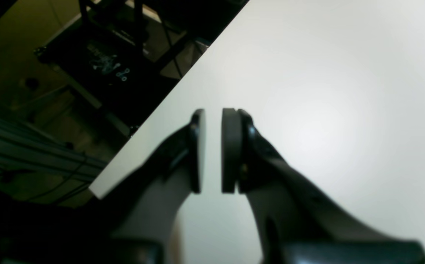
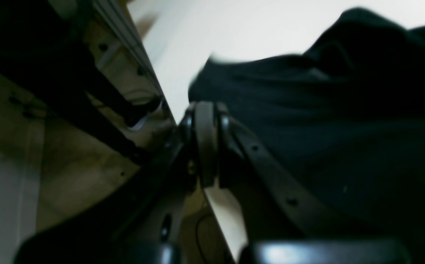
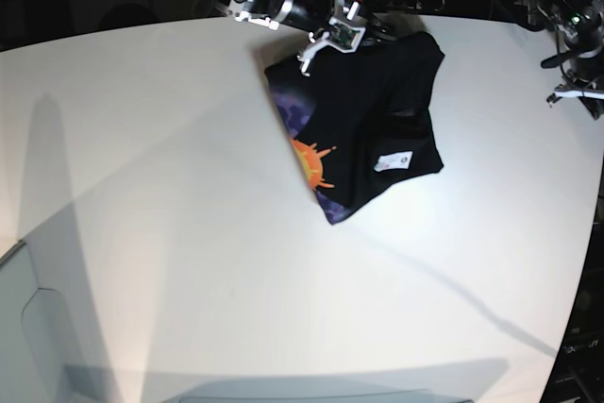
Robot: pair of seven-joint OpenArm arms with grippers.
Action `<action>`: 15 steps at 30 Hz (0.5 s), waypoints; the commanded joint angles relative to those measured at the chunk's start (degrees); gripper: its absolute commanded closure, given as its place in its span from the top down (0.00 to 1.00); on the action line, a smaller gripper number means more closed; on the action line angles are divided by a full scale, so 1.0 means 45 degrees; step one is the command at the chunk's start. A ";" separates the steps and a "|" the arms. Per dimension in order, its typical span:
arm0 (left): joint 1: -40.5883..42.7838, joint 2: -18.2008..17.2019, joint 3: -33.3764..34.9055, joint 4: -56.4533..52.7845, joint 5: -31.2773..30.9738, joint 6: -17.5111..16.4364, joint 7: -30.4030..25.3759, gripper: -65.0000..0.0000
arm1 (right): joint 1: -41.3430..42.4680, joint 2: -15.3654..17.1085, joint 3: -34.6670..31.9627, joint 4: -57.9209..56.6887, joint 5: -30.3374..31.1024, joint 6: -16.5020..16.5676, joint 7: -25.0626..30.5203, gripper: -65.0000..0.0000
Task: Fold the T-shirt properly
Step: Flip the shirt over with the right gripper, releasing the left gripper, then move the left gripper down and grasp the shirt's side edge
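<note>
The black T-shirt [image 3: 363, 120] sits bunched near the far edge of the white table [image 3: 170, 233], right gripper [image 2: 206, 143] pressed together at its edge, left gripper [image 1: 212, 150] nearly closed on nothing over bare tabletop.

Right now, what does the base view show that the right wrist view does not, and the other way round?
Only the base view shows the whole T-shirt as a folded bundle near the table's far edge, with its orange sun print, white label tag, and the left pincer far off over the table's edge.

Only the right wrist view shows the right pincer close up, jaws pressed together at the table's edge beside the cloth; a grip on fabric cannot be confirmed.

Both show the black shirt, the white table and the right pincer.
</note>
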 commanded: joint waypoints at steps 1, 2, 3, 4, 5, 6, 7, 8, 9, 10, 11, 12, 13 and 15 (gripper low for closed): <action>0.0017 -0.0184 -0.0066 0.0312 -0.0052 0.0018 -0.0307 0.13 | -0.0173 0.0067 -0.0111 0.0268 0.0250 0.0031 0.0431 0.05; 0.0017 -0.0184 -0.0066 0.0331 -0.0052 0.0018 -0.0307 0.13 | -0.0192 0.0125 -0.0052 0.0386 0.0250 0.0031 0.0431 0.07; 0.0017 -0.0145 -0.0066 0.0351 -0.0052 0.0018 -0.0307 0.13 | -0.0173 0.0145 -0.0033 0.0464 0.0270 0.0031 0.0412 0.08; 0.0017 -0.0126 -0.0066 0.0390 -0.0052 -0.0002 -0.0307 0.13 | -0.0153 0.0164 -0.0013 0.0542 0.0270 0.0031 0.0412 0.08; 0.0017 -0.0106 -0.0066 0.0507 -0.0052 -0.0002 -0.0287 0.14 | -0.0153 0.0184 0.0045 0.0581 0.0270 0.0031 0.0412 0.09; 0.0017 -0.0086 -0.0066 0.0605 -0.0052 -0.0119 -0.0287 0.16 | -0.0153 0.0184 0.0241 0.0698 0.0289 0.0031 0.0373 0.10; 0.0017 -0.0047 -0.0066 0.0761 -0.0072 -0.0412 -0.0287 0.20 | -0.0192 0.0106 0.0495 0.0757 0.0289 0.0031 0.0333 0.11; 0.0017 0.0109 -0.0066 0.0956 -0.0150 -0.0803 -0.0287 0.25 | -0.0232 0.0067 0.0729 0.0835 0.0289 0.0031 0.0333 0.13; 0.0017 0.0324 -0.0066 0.1250 -0.0345 -0.1213 -0.0287 0.32 | -0.0232 -0.0011 0.0964 0.0894 0.0309 0.0031 0.0392 0.16; 0.0017 0.0519 -0.0066 0.1562 -0.0560 -0.1545 -0.0209 0.40 | -0.0192 -0.0109 0.1178 0.0952 0.0309 0.0031 0.0333 0.18; 0.0095 0.0715 -0.0027 0.1933 -0.0756 -0.1857 0.0103 0.47 | -0.0173 -0.0207 0.1491 0.0972 0.0309 0.0031 0.0314 0.21; 0.0212 0.0871 0.0012 0.2285 -0.1010 -0.2111 0.0474 0.53 | -0.0173 -0.0265 0.1765 0.0972 0.0309 0.0031 0.0314 0.23; 0.0310 0.1066 0.0168 0.2539 -0.1361 -0.2424 0.0865 0.58 | -0.0153 -0.0363 0.1999 0.0972 0.0309 0.0031 0.0314 0.26; 0.0525 0.1183 0.0735 0.2597 -0.1811 -0.2893 0.1178 0.63 | -0.0114 -0.0519 0.2468 0.0952 0.0309 0.0031 0.0314 0.29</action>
